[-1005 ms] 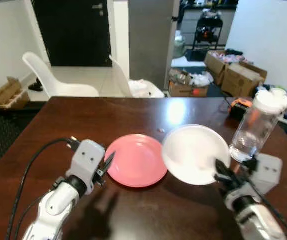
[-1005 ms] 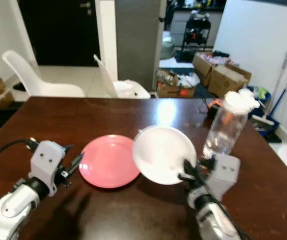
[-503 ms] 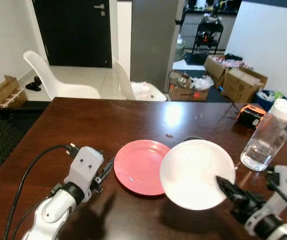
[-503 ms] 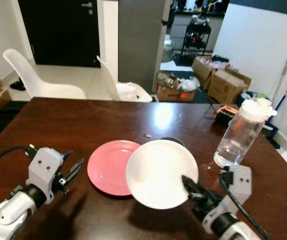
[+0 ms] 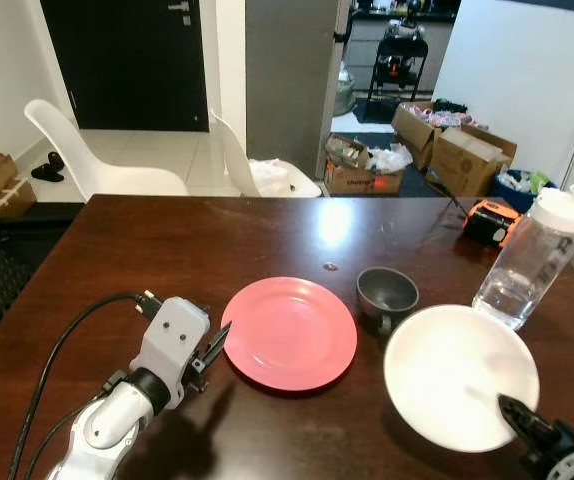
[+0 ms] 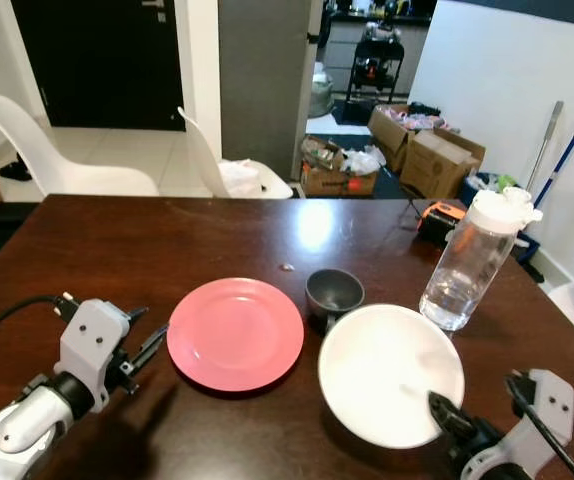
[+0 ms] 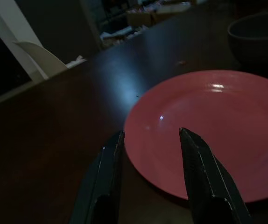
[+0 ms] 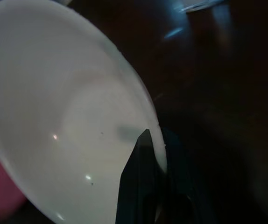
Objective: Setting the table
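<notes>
At the lower right of the frame, the right gripper (image 6: 437,408) is pinched on the near rim of the white plate (image 5: 460,375); one black finger lies over the rim and the plate is held above the dark wooden table (image 5: 167,240), tilted toward the camera. In the right wrist view the finger (image 8: 136,177) sits on the plate's inner edge.

At the lower left, the left gripper (image 5: 214,345) rests low over the table just beside the near-left edge of the pink plate (image 5: 289,333). Its fingers (image 7: 199,177) are spread apart, one above the plate rim and one beside it over bare wood, holding nothing.

The pink plate lies flat at the centre of the frame. Just beyond its right edge stands a small grey cup (image 5: 386,292), next to the white plate's far-left rim. To the right stands a clear water bottle (image 5: 535,260) with a white cap. Behind it lies an orange tape measure (image 5: 490,218).

Beyond the table, at upper left, stand two white chairs (image 5: 97,160); cardboard boxes (image 5: 457,150) occupy the upper right.
</notes>
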Controlling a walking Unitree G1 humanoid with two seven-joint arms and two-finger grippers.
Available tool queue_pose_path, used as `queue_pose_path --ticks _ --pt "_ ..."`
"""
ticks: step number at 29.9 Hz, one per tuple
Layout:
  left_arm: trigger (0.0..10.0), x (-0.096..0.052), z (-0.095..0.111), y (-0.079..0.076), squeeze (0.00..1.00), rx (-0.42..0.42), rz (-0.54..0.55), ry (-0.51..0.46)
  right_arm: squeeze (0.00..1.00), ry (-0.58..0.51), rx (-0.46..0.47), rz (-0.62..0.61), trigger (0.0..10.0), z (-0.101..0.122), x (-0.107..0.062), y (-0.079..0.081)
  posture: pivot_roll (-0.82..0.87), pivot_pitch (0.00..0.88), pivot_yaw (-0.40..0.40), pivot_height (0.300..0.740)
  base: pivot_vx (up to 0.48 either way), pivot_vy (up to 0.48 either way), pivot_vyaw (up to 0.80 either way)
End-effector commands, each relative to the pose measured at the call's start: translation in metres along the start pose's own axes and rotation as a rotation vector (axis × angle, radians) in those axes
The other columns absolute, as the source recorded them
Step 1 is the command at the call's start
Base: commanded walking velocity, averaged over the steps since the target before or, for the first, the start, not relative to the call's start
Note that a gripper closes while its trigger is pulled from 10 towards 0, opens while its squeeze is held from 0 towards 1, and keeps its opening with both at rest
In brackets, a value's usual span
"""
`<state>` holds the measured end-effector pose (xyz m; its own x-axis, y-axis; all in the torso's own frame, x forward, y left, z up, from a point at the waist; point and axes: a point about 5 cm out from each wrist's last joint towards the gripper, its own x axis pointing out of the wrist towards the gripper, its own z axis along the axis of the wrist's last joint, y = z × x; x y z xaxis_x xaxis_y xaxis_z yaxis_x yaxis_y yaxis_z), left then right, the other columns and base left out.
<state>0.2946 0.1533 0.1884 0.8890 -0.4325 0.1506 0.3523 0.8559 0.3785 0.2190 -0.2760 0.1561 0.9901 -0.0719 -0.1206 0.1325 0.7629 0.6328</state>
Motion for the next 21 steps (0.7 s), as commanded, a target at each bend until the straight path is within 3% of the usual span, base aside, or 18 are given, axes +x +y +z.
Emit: queue_pose_path --ticks 1,5,8,10,11,13,14,15,17,18,20,21 --pt "10.0 -0.002 -0.006 -0.001 0.00 0.006 -0.020 0.026 0.00 -0.058 0.116 -0.058 10.0 0.005 0.002 -0.011 -0.03 0.153 0.092 0.740 0.000 0.000 0.00" --pt "10.0 -0.001 -0.006 0.002 0.00 0.012 -0.021 0.026 0.00 -0.125 0.256 -0.044 10.0 0.015 0.022 -0.005 -0.03 0.150 0.096 0.740 0.000 0.000 0.00" --pt "10.0 -0.001 -0.006 0.002 0.00 0.014 -0.021 0.026 0.00 -0.127 0.295 -0.044 10.0 0.015 0.028 0.001 -0.02 0.149 0.092 0.740 0.000 0.000 0.00" --pt "10.0 -0.001 -0.005 0.003 0.00 0.018 -0.019 0.024 0.00 -0.120 0.377 -0.039 10.0 0.011 0.035 0.020 -0.01 0.149 0.090 0.740 0.000 0.000 0.00" --pt "10.0 -0.001 -0.005 0.003 0.00 0.018 -0.019 0.024 0.00 -0.120 0.377 -0.039 10.0 0.011 0.035 0.020 -0.01 0.149 0.090 0.740 0.000 0.000 0.00" --pt "10.0 -0.002 -0.005 0.004 0.00 0.021 -0.013 0.025 0.00 -0.076 0.379 0.021 10.0 0.006 0.032 0.045 -0.01 0.153 0.090 0.740 0.000 0.000 0.00" --pt "10.0 -0.002 -0.005 0.004 0.00 0.021 -0.013 0.025 0.00 -0.076 0.379 0.021 10.0 0.006 0.032 0.045 -0.01 0.153 0.090 0.740 0.000 0.000 0.00" --pt "10.0 -0.003 -0.006 0.005 0.00 0.024 -0.014 0.029 0.00 -0.007 0.246 0.100 10.0 0.002 0.024 0.063 -0.02 0.155 0.093 0.740 0.000 0.000 0.00" --pt "10.0 -0.004 -0.007 0.004 0.00 0.026 -0.020 0.034 0.00 0.117 -0.051 0.220 10.0 -0.002 0.006 0.079 -0.03 0.156 0.099 0.740 0.000 0.000 0.00" --pt "10.0 -0.004 -0.007 0.004 0.00 0.026 -0.020 0.034 0.00 0.117 -0.051 0.220 10.0 -0.002 0.006 0.079 -0.03 0.156 0.099 0.740 0.000 0.000 0.00" --pt "10.0 -0.003 -0.007 0.004 0.00 0.023 -0.025 0.033 0.00 0.173 -0.222 0.271 10.0 0.001 -0.003 0.080 -0.04 0.156 0.105 0.740 0.000 0.000 0.00" --pt "10.0 -0.003 -0.007 0.004 0.00 0.023 -0.025 0.033 0.00 0.173 -0.222 0.271 10.0 0.001 -0.003 0.080 -0.04 0.156 0.105 0.740 0.000 0.000 0.00"
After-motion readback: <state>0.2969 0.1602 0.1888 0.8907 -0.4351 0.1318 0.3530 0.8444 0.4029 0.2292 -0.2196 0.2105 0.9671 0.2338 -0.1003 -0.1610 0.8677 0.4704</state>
